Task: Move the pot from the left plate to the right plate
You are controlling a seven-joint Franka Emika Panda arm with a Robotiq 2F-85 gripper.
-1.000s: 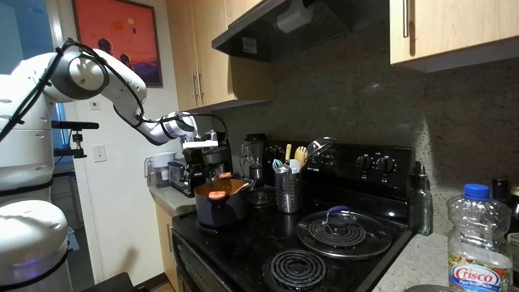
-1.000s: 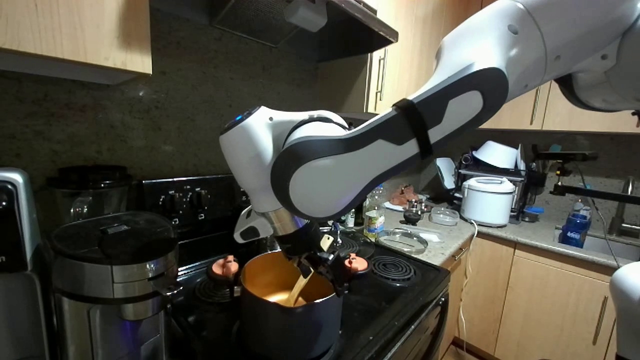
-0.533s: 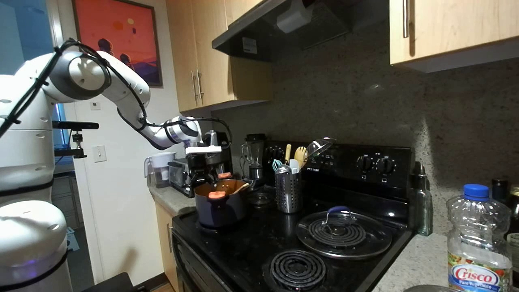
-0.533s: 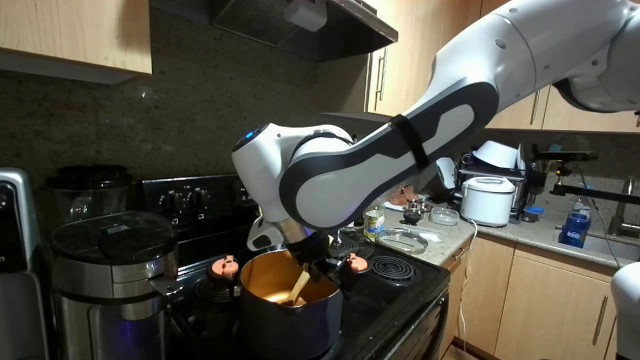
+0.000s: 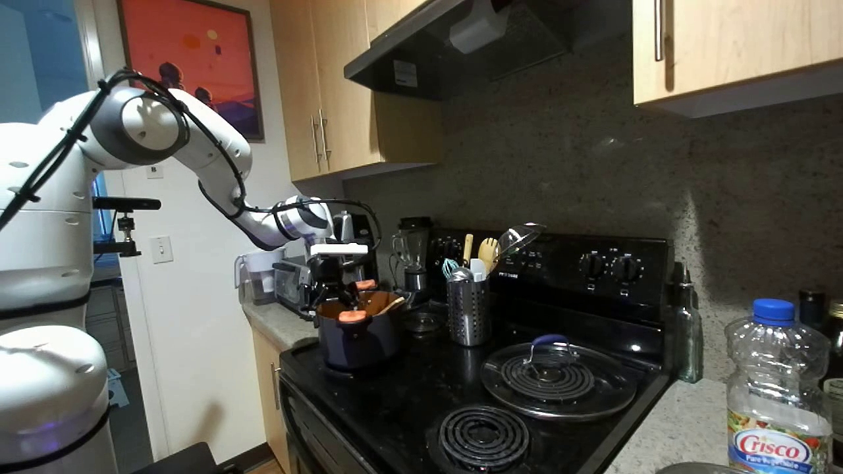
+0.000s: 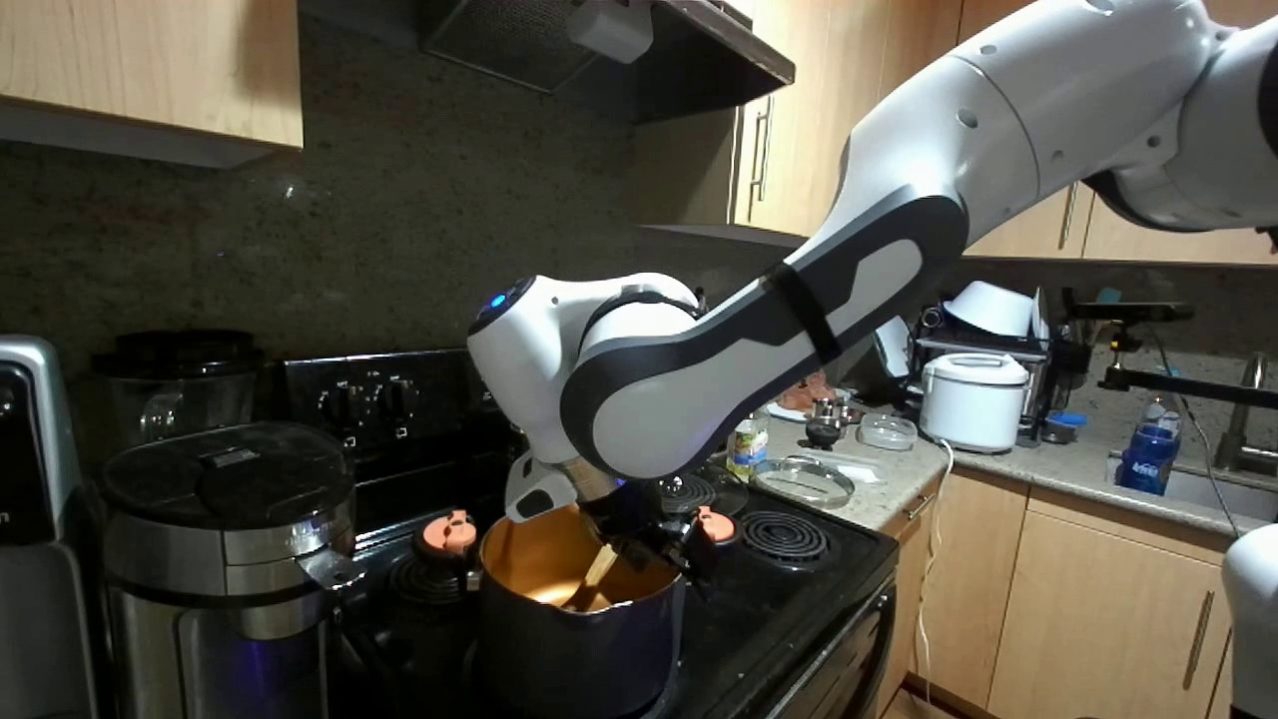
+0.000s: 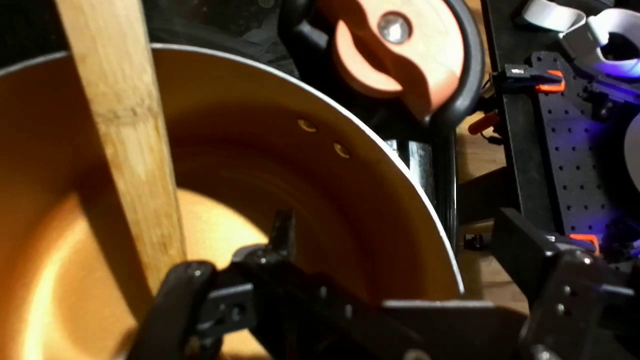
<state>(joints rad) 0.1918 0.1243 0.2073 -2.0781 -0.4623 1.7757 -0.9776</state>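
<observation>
Left handle [image 6: 448,534]: salmon-coloured grip in a black frame, plain to see in an exterior view, just beside the wall of the pot [image 6: 579,654].

Pot: one, large and round, dark grey outside, copper-orange inside, with a thin bright rim [image 7: 350,119]. I have it on the left of the stove [image 5: 415,388], near the front edge. It stands upright, mouth up, the axis of its body vertical; its longest line runs through the two handles, left to right in this exterior view. My wrist view adds two rivets [image 7: 307,125] on the inner wall but cuts the pot off at left and bottom. What its base sits on is the stove top.

Wooden utensil [image 6: 597,574]: leaning inside the pot, tilted to the right, its upper part hidden behind the gripper [image 7: 400,229].

Gripper: black, over the right part of the pot, jaws spread wide. From the wrist I see one of its fingers [image 7: 284,233] over the mouth, the second outside, the rim passing between them; whether either touches, I cannot tell.

Right handle [image 6: 715,524]: matching grip, partly covered by the gripper.

Right plate [image 6: 785,536]: black coil, far and to the right, well apart from the pot.
</observation>
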